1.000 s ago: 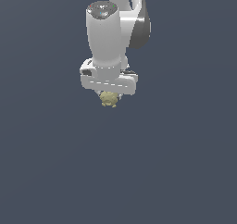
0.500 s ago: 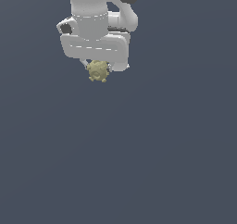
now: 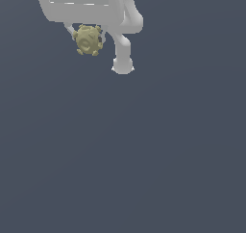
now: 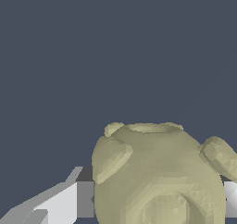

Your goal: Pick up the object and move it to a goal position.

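A: We start with the object (image 3: pixel 88 39). In the exterior view it sits in the upper left of the frame, a small olive-tan lump with knobby bumps and a circular mark on its face.

B: We see the gripper (image 3: pixel 88 36) closed on it from both sides. The wrist view shows this best: a grey pad (image 4: pixel 84 199) touches one flank of the object (image 4: pixel 157 172), and a pale sliver of the other finger shows at its far flank, at the right edge of that picture.

A: Agreed, the jaws are clamped on the object, which hangs just under the white hand body (image 3: pixel 79 6). That body is cut off by the top edge of the exterior frame.

B: Beside the object, toward the exterior view's right, a white part of the arm (image 3: pixel 122 54) reaches down and ends in a rounded foot. It stands near the object but apart from it.

A: For edges, we note the object is near the top border and well away from the left one. Below it, and across to the right, we see only plain dark blue-grey ground (image 3: pixel 144 155).

B: In the wrist view that same flat ground fills the upper half of the picture.
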Available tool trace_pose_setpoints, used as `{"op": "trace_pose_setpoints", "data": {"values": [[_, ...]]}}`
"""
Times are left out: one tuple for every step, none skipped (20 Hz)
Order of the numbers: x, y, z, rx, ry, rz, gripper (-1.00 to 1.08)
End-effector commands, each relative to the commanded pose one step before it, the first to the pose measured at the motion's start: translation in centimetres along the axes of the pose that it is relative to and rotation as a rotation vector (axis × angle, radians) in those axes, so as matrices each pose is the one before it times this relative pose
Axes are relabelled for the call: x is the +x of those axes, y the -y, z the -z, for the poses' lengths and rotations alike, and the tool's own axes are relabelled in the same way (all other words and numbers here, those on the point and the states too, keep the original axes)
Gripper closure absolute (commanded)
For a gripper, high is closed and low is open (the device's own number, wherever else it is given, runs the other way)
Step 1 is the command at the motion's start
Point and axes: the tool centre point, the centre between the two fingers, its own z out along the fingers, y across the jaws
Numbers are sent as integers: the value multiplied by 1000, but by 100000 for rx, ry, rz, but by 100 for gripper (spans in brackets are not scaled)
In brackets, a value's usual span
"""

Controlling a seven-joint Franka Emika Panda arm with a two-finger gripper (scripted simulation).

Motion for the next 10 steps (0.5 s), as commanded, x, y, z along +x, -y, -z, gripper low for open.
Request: {"op": "trace_pose_setpoints", "data": {"values": [[-216, -564, 1733, -34, 156, 51, 108], [-48, -190, 569, 0, 0, 0, 108], [-41, -173, 516, 0, 0, 0, 108], [-34, -156, 464, 0, 0, 0, 108], [-28, -106, 414, -44, -3, 20, 108], [-20, -121, 360, 0, 0, 0, 108], [-13, -104, 309, 0, 0, 0, 108], [-6, -88, 259, 0, 0, 0, 108], [0, -71, 211, 0, 0, 0, 108], [4, -56, 164, 0, 0, 0, 108]]}}
